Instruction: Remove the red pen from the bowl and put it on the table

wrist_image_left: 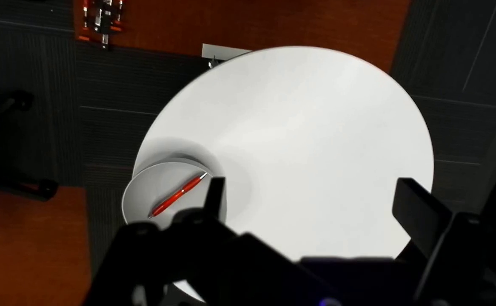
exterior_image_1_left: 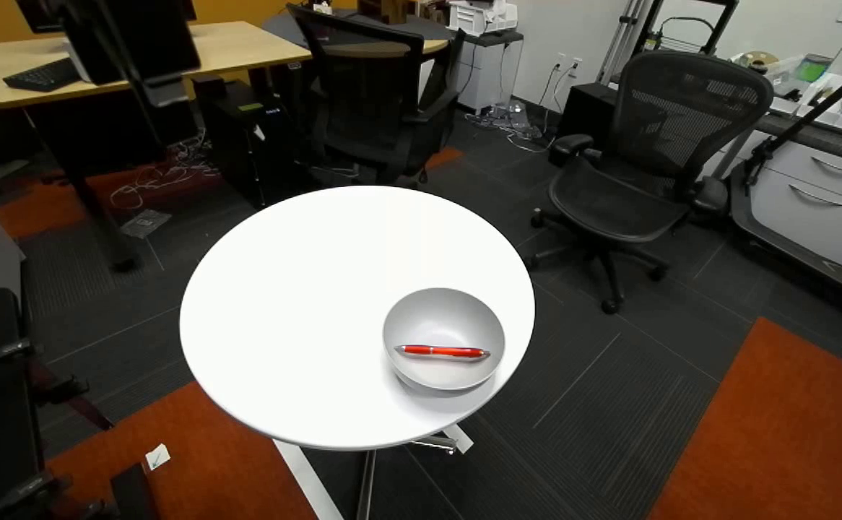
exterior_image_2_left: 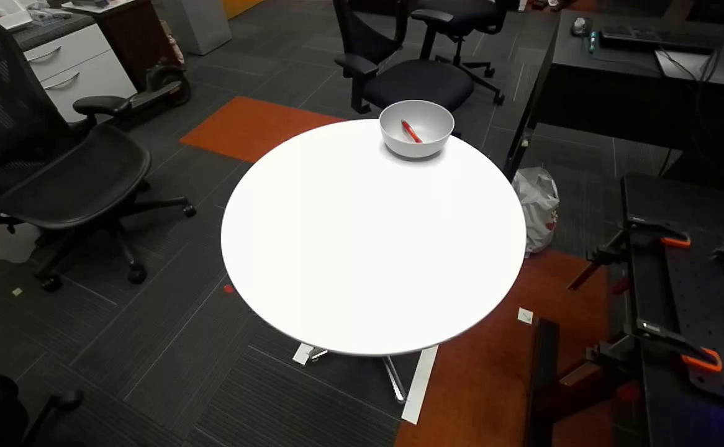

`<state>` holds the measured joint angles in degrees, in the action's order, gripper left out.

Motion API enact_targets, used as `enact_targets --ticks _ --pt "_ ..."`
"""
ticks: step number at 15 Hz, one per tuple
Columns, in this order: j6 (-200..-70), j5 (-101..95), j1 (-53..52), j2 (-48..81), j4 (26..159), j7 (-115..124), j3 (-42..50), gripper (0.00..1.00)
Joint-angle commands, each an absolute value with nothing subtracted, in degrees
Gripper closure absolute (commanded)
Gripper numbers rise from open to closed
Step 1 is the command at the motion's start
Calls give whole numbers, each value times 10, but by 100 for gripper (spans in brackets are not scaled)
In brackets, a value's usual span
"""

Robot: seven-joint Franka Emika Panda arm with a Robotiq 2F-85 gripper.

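Observation:
The red pen lies inside the light grey bowl. Both also show in an exterior view, the pen leaning against the inner wall of the bowl. The bowl stands near the edge of the round white table. In the wrist view the pen lies slantwise in the bowl. My gripper is open and empty, high above the table. Its left finger overlaps the bowl's right side in the picture and hides the bowl's lower part. I cannot make out the gripper clearly in the exterior views.
Black office chairs stand around the table. A wooden desk is behind it. A black stand with clamps is beside the table. A plastic bag sits on the floor.

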<state>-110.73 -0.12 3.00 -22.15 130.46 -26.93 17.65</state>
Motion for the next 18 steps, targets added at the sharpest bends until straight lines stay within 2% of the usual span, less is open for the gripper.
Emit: enact_targets --ticks 1,10,18 --pt "-1147 45 37 -162 1267 -250 172 0" --pt "-1309 80 65 1 1231 -77 140 0" --pt "-1400 141 94 144 1180 -27 117 0"
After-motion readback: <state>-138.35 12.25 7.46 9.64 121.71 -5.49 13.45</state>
